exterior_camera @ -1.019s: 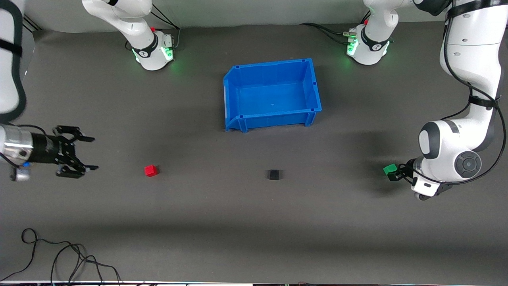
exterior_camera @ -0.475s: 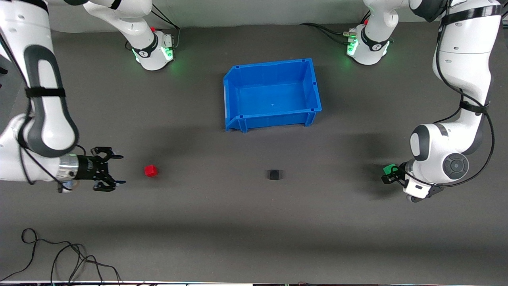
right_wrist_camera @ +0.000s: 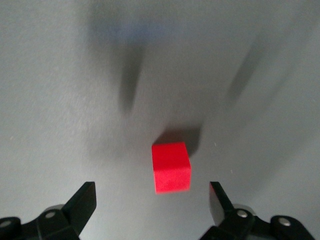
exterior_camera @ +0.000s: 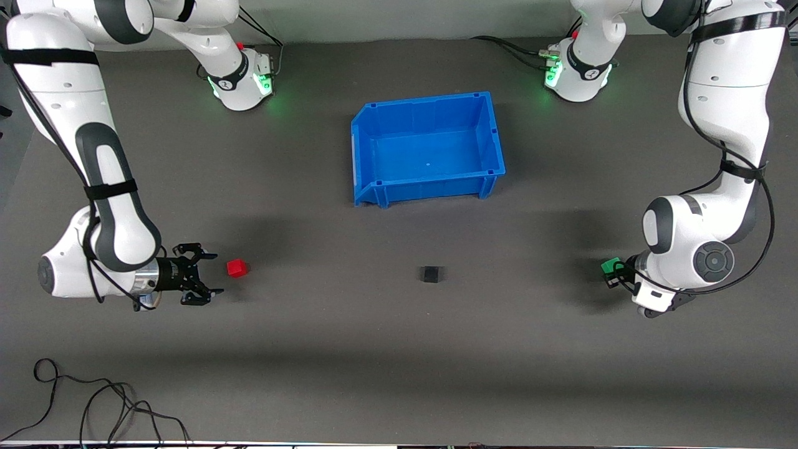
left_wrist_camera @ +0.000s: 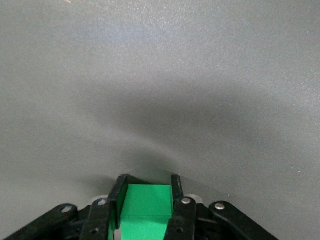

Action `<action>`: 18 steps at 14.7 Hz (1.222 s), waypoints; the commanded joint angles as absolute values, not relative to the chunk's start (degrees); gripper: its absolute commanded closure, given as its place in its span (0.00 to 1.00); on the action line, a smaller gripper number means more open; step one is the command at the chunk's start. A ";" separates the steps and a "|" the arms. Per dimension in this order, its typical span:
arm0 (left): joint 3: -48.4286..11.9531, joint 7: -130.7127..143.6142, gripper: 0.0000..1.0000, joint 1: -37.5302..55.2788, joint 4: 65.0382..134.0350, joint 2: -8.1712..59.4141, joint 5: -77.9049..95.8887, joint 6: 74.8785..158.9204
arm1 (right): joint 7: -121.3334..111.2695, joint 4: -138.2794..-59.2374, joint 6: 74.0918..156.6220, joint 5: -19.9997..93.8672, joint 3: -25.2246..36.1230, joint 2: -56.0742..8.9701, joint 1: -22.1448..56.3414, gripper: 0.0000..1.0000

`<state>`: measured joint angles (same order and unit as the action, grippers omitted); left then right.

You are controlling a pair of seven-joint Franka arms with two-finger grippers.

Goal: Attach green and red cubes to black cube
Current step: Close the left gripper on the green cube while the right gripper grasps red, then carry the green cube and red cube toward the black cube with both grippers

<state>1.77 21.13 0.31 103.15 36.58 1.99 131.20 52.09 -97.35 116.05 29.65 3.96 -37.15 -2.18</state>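
Observation:
The red cube (exterior_camera: 237, 268) lies on the dark grey table toward the right arm's end. My right gripper (exterior_camera: 211, 273) is open and low beside it, pointing at it, a short gap away; in the right wrist view the red cube (right_wrist_camera: 171, 167) lies just ahead of the spread fingers (right_wrist_camera: 82, 202). The black cube (exterior_camera: 430, 274) sits alone mid-table. My left gripper (exterior_camera: 612, 272) is shut on the green cube (exterior_camera: 610, 265) toward the left arm's end; the left wrist view shows the green cube (left_wrist_camera: 146, 206) clamped between the fingers (left_wrist_camera: 118, 192).
An empty blue bin (exterior_camera: 427, 148) stands farther from the front camera than the black cube, between the two arm bases. A black cable (exterior_camera: 93, 405) lies coiled near the table's front edge at the right arm's end.
My right gripper has swept in from the table's end to just beside the red cube, staying open. My left gripper has lowered slightly and closed on the green cube.

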 commanded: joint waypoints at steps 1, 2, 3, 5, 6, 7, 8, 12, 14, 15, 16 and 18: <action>1.93 22.14 0.96 0.97 100.12 36.56 1.84 129.38 | 47.56 -96.86 117.42 33.91 4.04 -39.11 -1.85 0.00; 1.76 22.67 0.96 1.14 98.63 36.30 2.63 127.37 | 46.50 -96.77 117.51 34.27 4.04 -39.55 -1.76 0.00; 1.58 25.90 0.96 1.40 96.26 36.21 2.90 124.48 | 46.32 -96.85 118.21 34.36 4.04 -39.81 -1.67 0.00; 0.18 35.89 0.98 3.42 91.43 36.56 2.81 120.17 | 46.23 -96.86 119.00 34.37 4.04 -40.34 -0.53 0.00; 0.09 41.43 0.99 5.25 88.80 37.17 2.90 119.36 | 46.23 -96.94 119.61 34.37 3.96 -40.43 -0.35 0.00; -0.17 46.53 1.00 6.75 87.55 37.87 3.25 119.18 | 46.14 -97.20 120.05 34.37 3.96 -40.69 -0.35 0.02; -0.61 51.80 1.00 8.33 87.19 38.32 4.04 119.61 | 45.01 -97.29 120.06 34.37 3.96 -40.78 -0.35 0.09; -0.79 74.22 0.99 14.92 85.61 40.43 5.62 120.58 | 41.84 -98.09 119.97 35.95 4.04 -40.69 -0.61 0.50; -0.79 81.53 0.99 18.00 85.52 41.22 6.15 120.85 | 41.84 -98.09 119.80 36.04 4.04 -40.69 -0.53 0.66; -0.79 84.43 0.99 19.24 85.52 41.22 7.54 121.63 | 42.01 -97.91 119.53 36.04 4.04 -40.52 -0.53 0.74; -0.79 86.90 0.99 20.55 85.69 41.31 9.30 123.12 | 42.71 -97.56 119.44 36.04 4.04 -40.34 -0.53 0.84; -0.79 91.82 0.99 23.02 85.69 42.62 12.03 126.28 | 43.85 -96.86 119.27 36.47 3.96 -40.08 0.17 0.97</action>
<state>-1.79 86.42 20.37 87.13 41.05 9.55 124.46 43.84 -97.26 119.23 34.60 3.76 -40.83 -0.69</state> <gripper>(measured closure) 0.630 0.604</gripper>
